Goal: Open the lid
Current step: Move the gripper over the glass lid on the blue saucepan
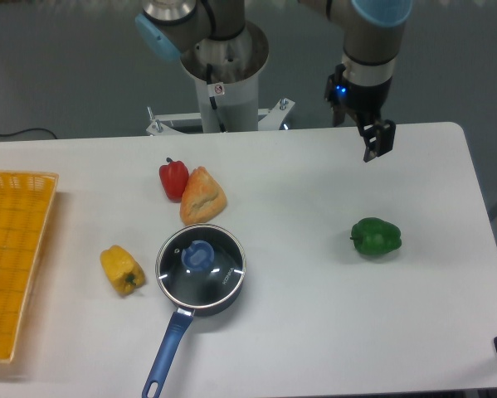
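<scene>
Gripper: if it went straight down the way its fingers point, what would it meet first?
Probably bare table near the far edge, well away from the lid. The gripper hangs up there with nothing under it, though depth is hard to judge.

The arm (pixel 366 33) was grey-silver tubing with light-blue joint caps, a blue wrist LED, and a black two-finger gripper (pixel 376 143).
</scene>
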You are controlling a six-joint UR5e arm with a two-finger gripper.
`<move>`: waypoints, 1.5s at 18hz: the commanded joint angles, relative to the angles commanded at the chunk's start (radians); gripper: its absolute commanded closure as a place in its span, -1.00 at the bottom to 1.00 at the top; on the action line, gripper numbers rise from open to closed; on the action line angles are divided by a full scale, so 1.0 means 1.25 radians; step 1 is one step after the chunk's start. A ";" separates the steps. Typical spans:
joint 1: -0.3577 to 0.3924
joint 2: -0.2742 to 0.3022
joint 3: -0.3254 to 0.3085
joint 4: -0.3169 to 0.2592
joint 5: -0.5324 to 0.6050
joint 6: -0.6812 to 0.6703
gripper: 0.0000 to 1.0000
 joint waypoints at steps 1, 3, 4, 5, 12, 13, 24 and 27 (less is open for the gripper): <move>0.000 0.000 0.000 0.000 -0.001 -0.011 -1.00; 0.000 0.000 0.000 0.000 -0.004 -0.021 -1.00; -0.001 -0.001 -0.001 0.000 -0.004 -0.029 -1.00; -0.005 -0.001 -0.005 0.001 -0.005 -0.055 -1.00; -0.089 -0.043 -0.018 0.074 -0.006 -0.261 -1.00; -0.105 -0.053 -0.017 0.086 -0.001 -0.319 -1.00; -0.194 -0.110 0.021 0.113 -0.004 -0.670 -1.00; -0.221 -0.118 0.018 0.112 0.000 -0.773 -1.00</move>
